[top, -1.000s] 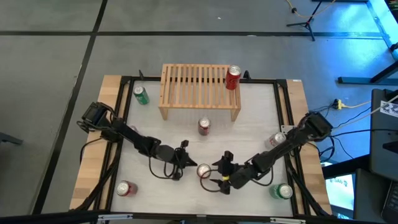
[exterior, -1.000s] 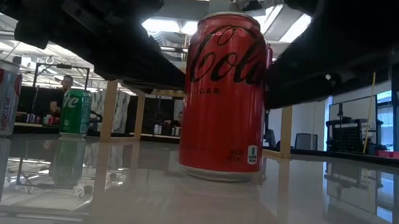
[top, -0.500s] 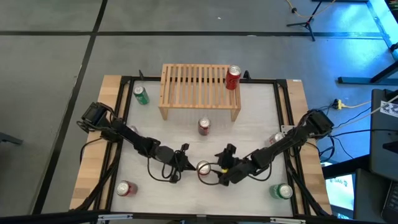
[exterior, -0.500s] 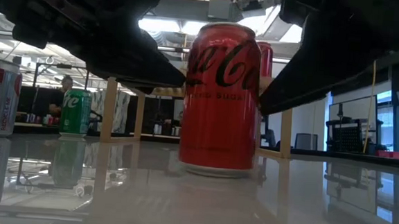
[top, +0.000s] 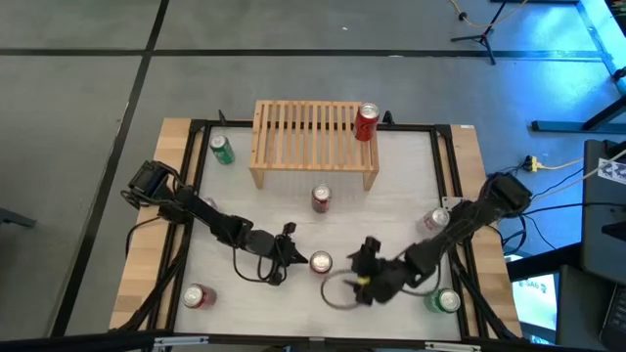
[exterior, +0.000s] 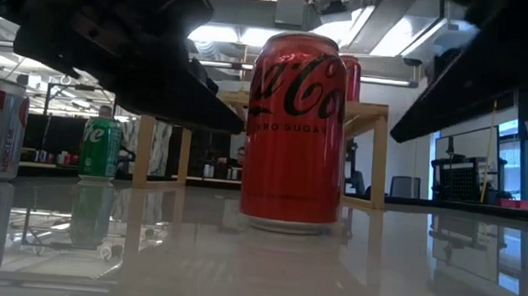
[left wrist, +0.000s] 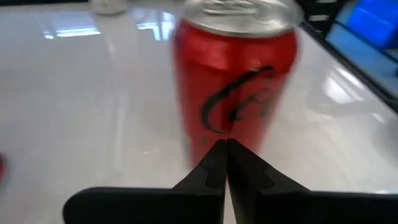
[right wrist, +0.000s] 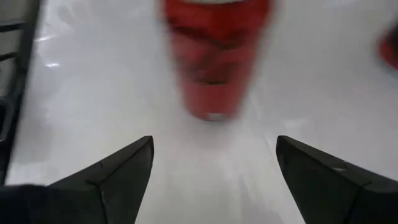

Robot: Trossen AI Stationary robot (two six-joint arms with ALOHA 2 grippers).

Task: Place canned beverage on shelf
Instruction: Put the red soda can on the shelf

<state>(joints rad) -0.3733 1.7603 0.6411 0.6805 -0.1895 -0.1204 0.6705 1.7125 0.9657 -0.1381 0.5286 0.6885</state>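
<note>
From above, the red aluminium can (top: pixel 320 262) stands well short of the slatted light-wood shelf (top: pixel 314 132), right gripper (top: pixel 364 277) beside it. Level view: nothing grips the can. Wrist views: left gripper (left wrist: pixel 224 163) pinched empty; right fingers (right wrist: pixel 112 171) wide, needing to straddle the can and close.

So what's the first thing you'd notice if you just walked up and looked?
A big red can standing upright in the middle of the table, filling the low view. Two dark arms flank it: the left gripper with fingers shut just beside it, the right gripper with fingers open, a little apart. Behind it stands the wooden shelf, with another red can already on its right end.
</note>
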